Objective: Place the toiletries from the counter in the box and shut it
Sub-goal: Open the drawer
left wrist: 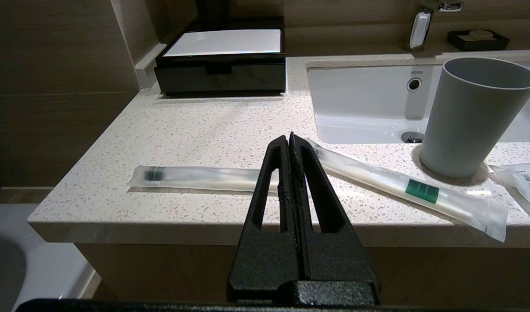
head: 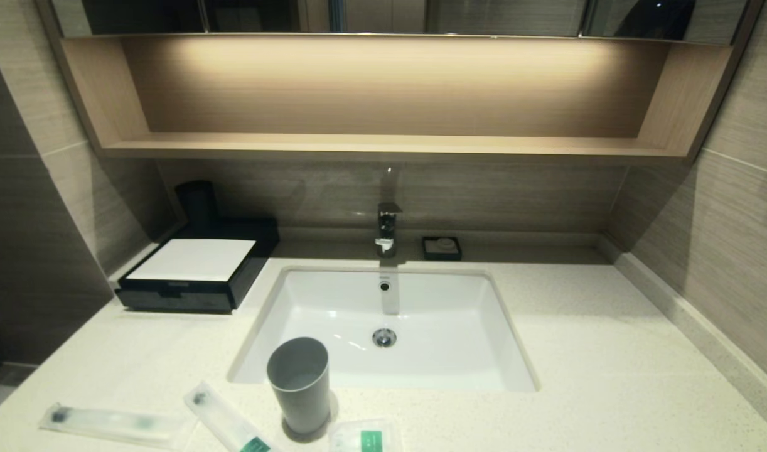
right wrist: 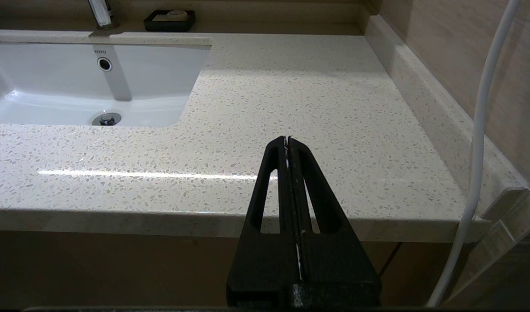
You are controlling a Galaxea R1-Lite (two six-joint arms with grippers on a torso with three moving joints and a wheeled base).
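Three toiletries lie near the counter's (head: 609,351) front edge: a long packet (head: 110,424) at the left, a second long packet (head: 223,419) with a green label angled beside it, and a small squarish packet (head: 363,436) right of the cup. The black box (head: 192,267) with the white top stands at the back left, its drawer closed. Neither arm shows in the head view. My left gripper (left wrist: 289,138) hangs shut and empty in front of the counter edge, facing the two long packets (left wrist: 195,177) (left wrist: 404,188). My right gripper (right wrist: 287,139) is shut and empty before the bare right counter.
A grey cup (head: 299,383) stands upright between the second long packet and the small one, at the sink's (head: 434,370) front rim. A tap (head: 386,229) and a black soap dish (head: 441,248) sit behind the sink. A white cable (right wrist: 479,130) hangs by the right wall.
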